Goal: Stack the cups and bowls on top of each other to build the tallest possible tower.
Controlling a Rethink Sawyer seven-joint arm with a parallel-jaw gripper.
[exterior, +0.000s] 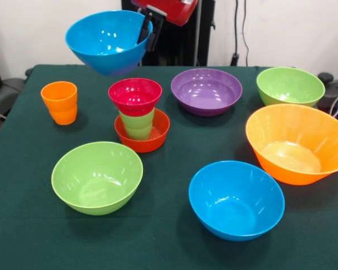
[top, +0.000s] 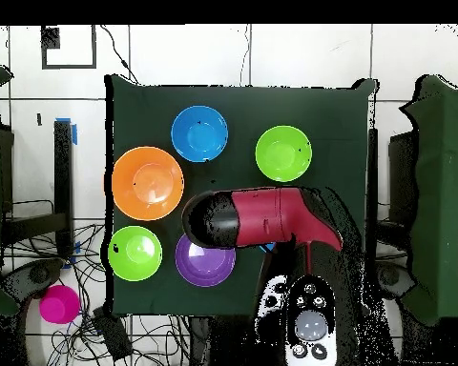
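My gripper (exterior: 148,35) is shut on the right rim of a blue bowl (exterior: 104,42), one finger inside and one outside. The bowl hangs tilted in the air, up and to the left of the tower (exterior: 137,115). That tower is a small red-orange bowl (exterior: 149,140) holding a light green cup (exterior: 137,125) with a pink-red bowl (exterior: 135,94) on top. An orange cup (exterior: 59,102) stands alone at the left. In the overhead view the red arm (top: 266,217) hides the gripper, the held bowl and the tower.
Loose bowls ring the tower: purple (exterior: 207,90) (top: 205,262), lime green at back right (exterior: 290,85) (top: 135,253), large orange (exterior: 297,143) (top: 148,183), a second blue (exterior: 235,199) (top: 199,132) and lime green at front left (exterior: 97,177) (top: 283,152). A pink round thing (top: 58,303) lies off the table.
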